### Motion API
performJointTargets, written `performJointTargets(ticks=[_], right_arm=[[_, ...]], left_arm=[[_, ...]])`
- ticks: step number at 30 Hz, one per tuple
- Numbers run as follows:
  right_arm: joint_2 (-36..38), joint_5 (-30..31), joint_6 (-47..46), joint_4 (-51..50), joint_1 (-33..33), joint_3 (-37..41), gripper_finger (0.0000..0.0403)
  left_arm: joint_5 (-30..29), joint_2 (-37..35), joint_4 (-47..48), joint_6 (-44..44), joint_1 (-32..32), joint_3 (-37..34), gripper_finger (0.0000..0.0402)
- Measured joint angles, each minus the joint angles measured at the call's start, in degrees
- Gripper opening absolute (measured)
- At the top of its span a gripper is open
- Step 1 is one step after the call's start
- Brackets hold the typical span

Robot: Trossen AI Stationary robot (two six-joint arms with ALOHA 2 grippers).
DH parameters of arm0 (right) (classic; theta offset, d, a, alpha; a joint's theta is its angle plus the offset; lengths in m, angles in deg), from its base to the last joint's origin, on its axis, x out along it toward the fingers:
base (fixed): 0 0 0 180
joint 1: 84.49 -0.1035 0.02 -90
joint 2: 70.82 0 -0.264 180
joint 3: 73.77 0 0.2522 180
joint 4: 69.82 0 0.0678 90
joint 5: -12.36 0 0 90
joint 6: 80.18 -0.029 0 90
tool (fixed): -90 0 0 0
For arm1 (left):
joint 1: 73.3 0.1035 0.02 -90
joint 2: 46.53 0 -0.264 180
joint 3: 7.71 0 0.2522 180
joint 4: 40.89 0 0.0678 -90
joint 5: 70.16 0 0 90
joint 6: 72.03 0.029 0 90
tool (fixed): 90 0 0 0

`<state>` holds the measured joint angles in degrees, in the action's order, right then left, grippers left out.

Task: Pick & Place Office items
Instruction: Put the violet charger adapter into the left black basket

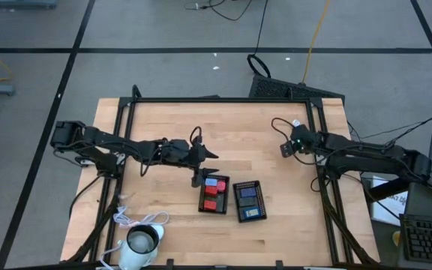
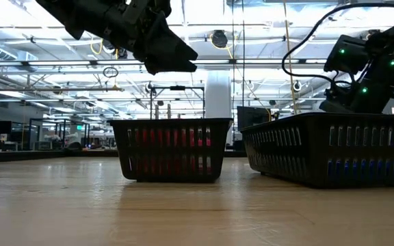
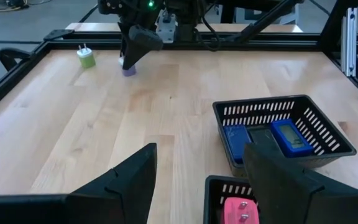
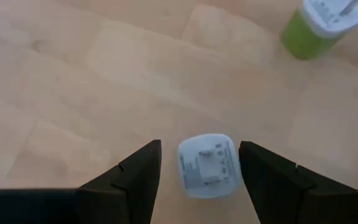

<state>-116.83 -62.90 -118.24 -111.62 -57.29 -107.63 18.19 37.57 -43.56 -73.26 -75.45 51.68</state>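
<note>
Plug adapter [image 4: 206,165], white-faced and lilac, sits on the bench [image 1: 171,127] between the spread fingers of the right claw [image 4: 201,180], likely light, rigid and slick, best pinched across its flat sides; the left claw [image 3: 199,186] hangs wide above the trays.
</note>
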Motion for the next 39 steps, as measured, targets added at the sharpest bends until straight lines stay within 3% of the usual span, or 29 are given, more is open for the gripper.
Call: performJointTargets(ticks=[10,17,23,39], right_arm=[[0.0,-8.98,0.76,3.46,-1.11,0.02,0.0203],[0.0,-9.24,3.05,12.45,-5.52,1.13,0.0201],[0.0,-15.34,6.35,22.02,-9.05,3.48,0.0199],[0.0,-15.01,15.37,23.11,-10.54,2.69,0.0165]], left_arm=[[0.01,0.0,0.44,-0.73,0.0,0.0,0.0239],[0.01,0.0,0.42,-1.77,0.0,0.0,0.0239],[0.02,0.0,0.38,-1.86,0.0,0.0,0.0239],[0.02,0.0,0.4,-1.84,0.0,0.0,0.0239]])
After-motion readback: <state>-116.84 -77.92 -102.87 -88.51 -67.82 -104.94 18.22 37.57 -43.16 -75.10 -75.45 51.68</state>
